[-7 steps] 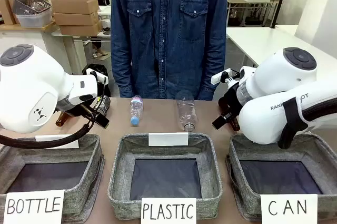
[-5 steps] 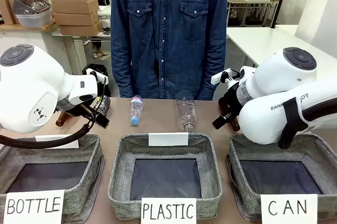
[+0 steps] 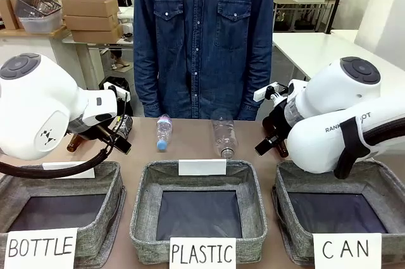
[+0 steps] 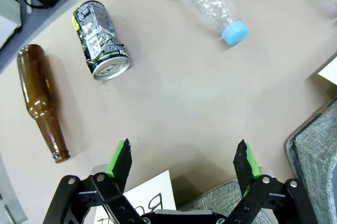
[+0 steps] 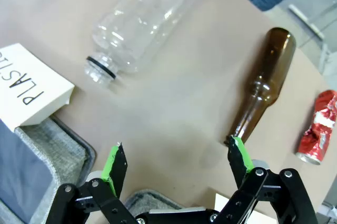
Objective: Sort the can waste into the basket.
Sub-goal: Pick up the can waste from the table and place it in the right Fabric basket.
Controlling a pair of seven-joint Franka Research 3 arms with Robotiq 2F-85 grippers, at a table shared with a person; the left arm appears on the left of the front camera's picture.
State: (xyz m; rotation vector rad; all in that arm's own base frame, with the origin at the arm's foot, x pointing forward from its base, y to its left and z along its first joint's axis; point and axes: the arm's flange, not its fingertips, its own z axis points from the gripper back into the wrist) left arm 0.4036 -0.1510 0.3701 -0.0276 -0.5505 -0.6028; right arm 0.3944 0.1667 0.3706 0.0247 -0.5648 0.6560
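Note:
A dark grey-black can [image 4: 100, 39], dented, lies on its side on the brown table, ahead and left of my left gripper [image 4: 182, 156], which hangs open and empty above the table. In the front view that can [image 3: 124, 126] peeks out behind the left gripper [image 3: 119, 139]. A shiny red crushed can [image 5: 317, 127] lies at the far right of the right wrist view, well to the side of my open, empty right gripper [image 5: 177, 155]. The grey basket [image 3: 286, 234] signed "CAN" stands at the front right, under the right arm.
A brown glass bottle [image 4: 42, 100] lies beside the dark can, another [image 5: 261, 84] beside the red one. Two clear plastic bottles [image 3: 164, 131] [image 3: 224, 137] lie mid-table. Baskets signed "PLASTIC" [image 3: 142, 218] and "BOTTLE" [image 3: 107, 225] stand in front. A person in a denim shirt [image 3: 202, 41] stands at the far side.

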